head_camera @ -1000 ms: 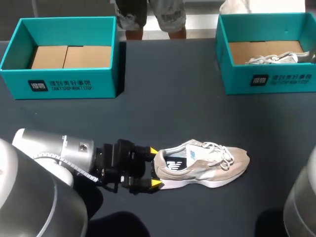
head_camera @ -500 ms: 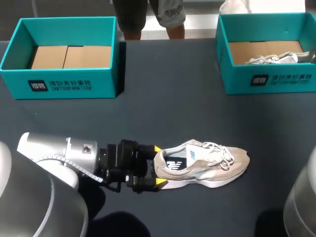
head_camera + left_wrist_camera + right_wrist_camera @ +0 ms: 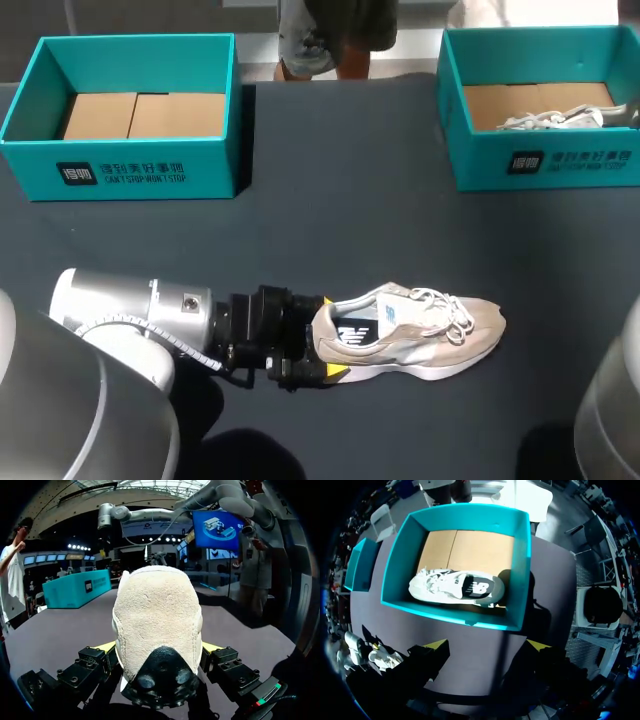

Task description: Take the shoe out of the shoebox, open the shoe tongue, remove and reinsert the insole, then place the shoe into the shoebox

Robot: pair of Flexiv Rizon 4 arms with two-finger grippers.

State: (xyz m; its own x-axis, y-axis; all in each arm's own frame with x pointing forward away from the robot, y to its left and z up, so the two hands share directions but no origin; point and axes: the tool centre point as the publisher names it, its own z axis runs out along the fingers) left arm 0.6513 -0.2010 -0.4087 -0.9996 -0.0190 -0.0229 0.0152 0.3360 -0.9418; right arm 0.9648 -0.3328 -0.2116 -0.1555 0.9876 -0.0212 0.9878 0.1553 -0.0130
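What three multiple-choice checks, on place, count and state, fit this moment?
1. Where is the beige shoe?
A: in a shoebox. B: on the table, left claw at its heel. C: hanging off the table's edge.
2. How many teal shoeboxes stand on the table?
A: one. B: three. C: two.
3. What state is the right claw in?
A: open, empty. B: shut on a white shoe. C: shut on a box wall.
Key:
1 B: it lies on the table outside both boxes.
2 C: the left shoebox and the right shoebox.
3 A: its fingers stand apart, nothing between.
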